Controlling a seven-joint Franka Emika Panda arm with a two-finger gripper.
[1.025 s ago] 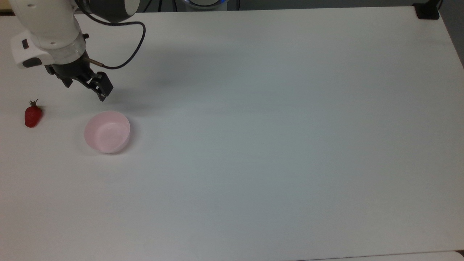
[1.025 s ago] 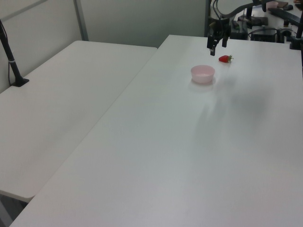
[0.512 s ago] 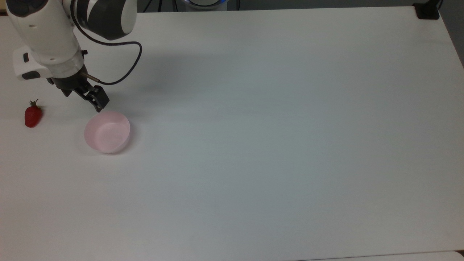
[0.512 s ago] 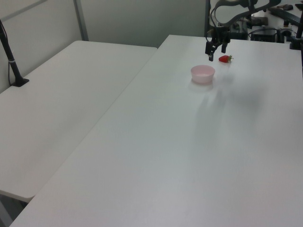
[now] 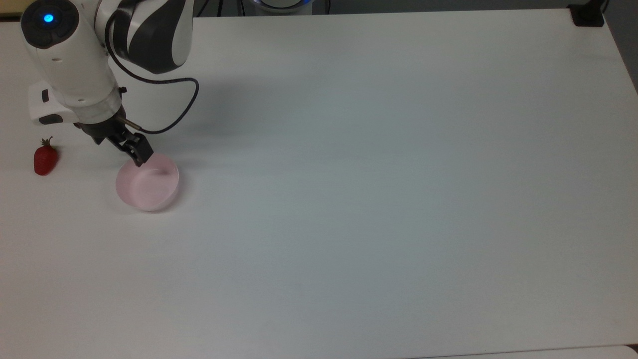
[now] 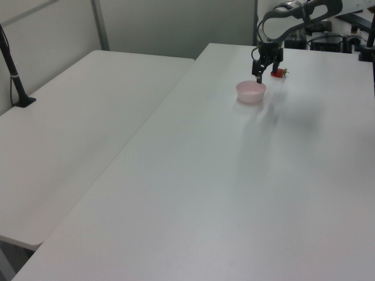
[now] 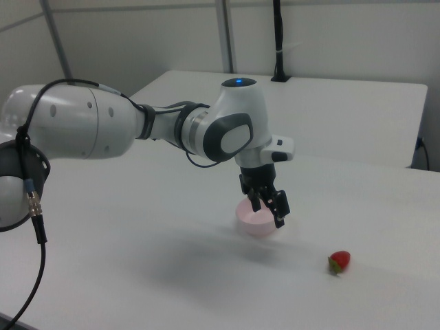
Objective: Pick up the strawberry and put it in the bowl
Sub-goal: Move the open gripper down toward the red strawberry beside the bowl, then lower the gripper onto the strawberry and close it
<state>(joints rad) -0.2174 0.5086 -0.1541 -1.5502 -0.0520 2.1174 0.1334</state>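
The small red strawberry [image 5: 45, 159] with a green stem lies on the white table [image 5: 379, 174] near the top view's left edge. It also appears as the strawberry [image 7: 339, 261] and, partly behind a finger, the strawberry [image 6: 281, 73]. The pale pink bowl [image 5: 147, 183] stands to its right in the top view, seen too as the bowl [image 7: 249, 218] and the bowl [image 6: 251, 92]. My gripper [image 5: 119, 145] hangs open and holds nothing, low at the bowl's rim on the strawberry side. One finger [image 5: 141, 152] overlaps that rim. The gripper [image 7: 268, 210] shows a clear gap between its fingers, as does the gripper [image 6: 265, 71].
A black cable [image 5: 172, 117] loops from the wrist. A black clamp [image 5: 588, 15] sits at the table's far right corner in the top view. A second white table [image 6: 70, 123] with a black post [image 6: 14, 73] adjoins on the left view's left.
The gripper has come down and moved toward the bowl, one finger now overlapping its rim in the top view. Strawberry and bowl have not moved.
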